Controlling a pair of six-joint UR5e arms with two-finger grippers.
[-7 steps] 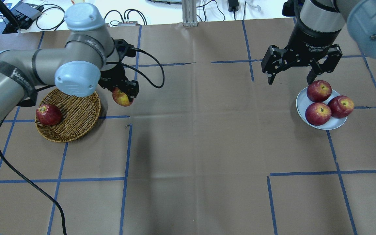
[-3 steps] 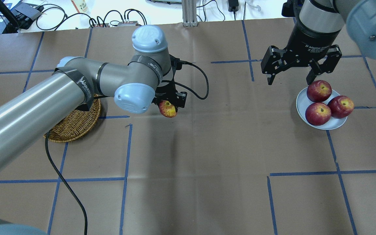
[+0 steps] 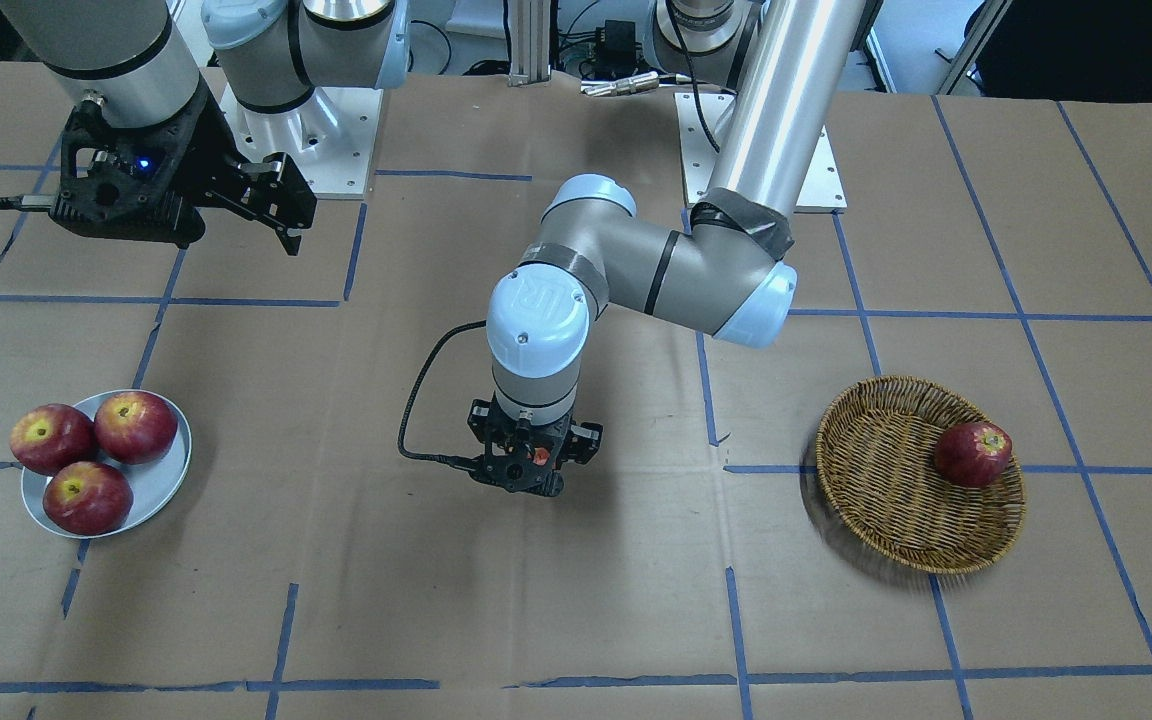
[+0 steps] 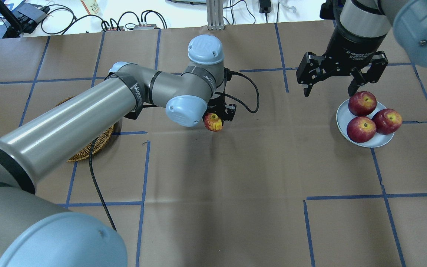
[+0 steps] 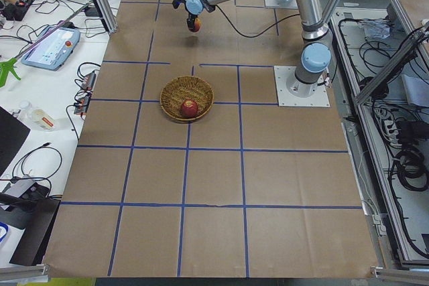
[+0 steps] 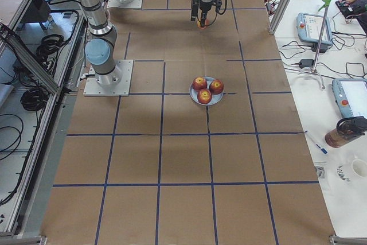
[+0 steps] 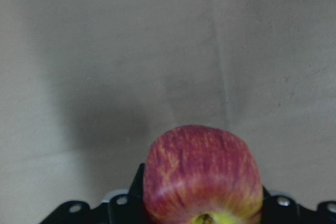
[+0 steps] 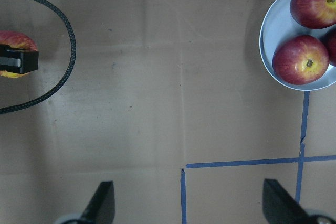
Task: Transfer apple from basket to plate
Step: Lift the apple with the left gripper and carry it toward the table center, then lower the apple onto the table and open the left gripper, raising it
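Observation:
My left gripper (image 4: 218, 118) is shut on the apple (image 4: 213, 122), a streaked red one with a yellow stem end, and holds it above the middle of the table. The apple fills the bottom of the left wrist view (image 7: 202, 177) and shows at the left edge of the right wrist view (image 8: 11, 39). The wicker basket (image 3: 886, 500) lies on the left side, mostly hidden by my left arm in the overhead view (image 4: 87, 148). The pale plate (image 4: 342, 115) sits at the right. My right gripper (image 4: 330, 89) hangs open and empty just behind the plate.
One dark red apple (image 3: 973, 453) lies in the basket. Three dark red apples (image 4: 361, 128) fill the plate. The left wrist's black cable (image 4: 248, 92) loops beside the held apple. Brown paper with blue tape lines covers the table (image 4: 235, 193).
My left arm has swung to the right with the apple, from beside the basket's rim to the table's middle. The right arm has not moved.

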